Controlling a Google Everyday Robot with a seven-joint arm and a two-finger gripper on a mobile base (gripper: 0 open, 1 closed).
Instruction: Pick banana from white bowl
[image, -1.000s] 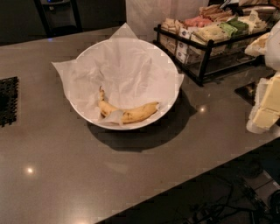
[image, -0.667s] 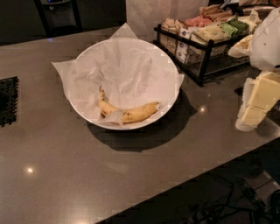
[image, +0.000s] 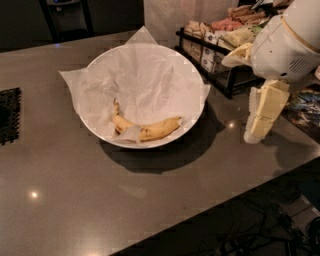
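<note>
The banana (image: 150, 131) is yellow with brown speckles and lies in the front part of the white bowl (image: 172, 62). Its dark stem end curves up at the left, and a fold of the crinkled white paper liner (image: 135, 80) covers part of its middle. The bowl stands on the grey table (image: 100, 200). My gripper (image: 255, 134) hangs down from the white arm (image: 290, 45) at the right. It is above the table, to the right of the bowl and apart from it, and it holds nothing.
A black wire rack (image: 220, 75) with packaged snacks stands behind the bowl at the right, under my arm. A black mat (image: 9, 115) lies at the table's left edge. The table's front edge runs diagonally at the lower right, with cables on the floor beyond it.
My arm and gripper have moved left into view, from the right edge toward the bowl. The banana and bowl have not moved.
</note>
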